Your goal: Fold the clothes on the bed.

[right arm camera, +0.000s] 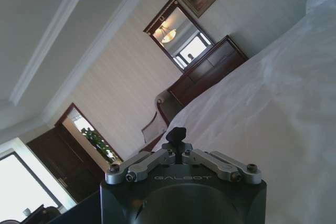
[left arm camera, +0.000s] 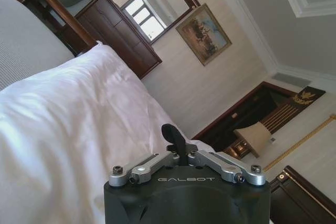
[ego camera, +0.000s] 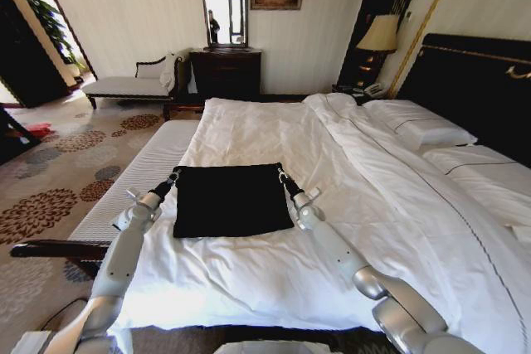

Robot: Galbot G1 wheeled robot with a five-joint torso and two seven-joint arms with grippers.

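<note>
Here I see the black T-shirt (ego camera: 231, 199) lying as a flat, roughly square dark panel on the white duvet (ego camera: 274, 134) of the bed (ego camera: 465, 80), near the foot edge and toward the bed's near side, well apart from the pillows (ego camera: 419, 126) at the headboard end. No lettering shows on the upward face.

Left gripper (ego camera: 172, 178): at the panel's far left corner, fingers pinched together on the cloth. In the left wrist view the left gripper (left arm camera: 176, 140) shows its dark fingers pressed together into one narrow tip above the duvet.

Right gripper (ego camera: 284, 178): at the panel's far right corner, likewise clamped narrow on the fabric. In the right wrist view the right gripper (right arm camera: 176, 137) shows its fingers closed to a single dark tip, with the duvet rising beside it.

Both arms reach forward from the bed's near long side, one along each side of the garment. The striped bench (ego camera: 141, 173) runs beside the bed's foot edge, under the left arm.
</note>
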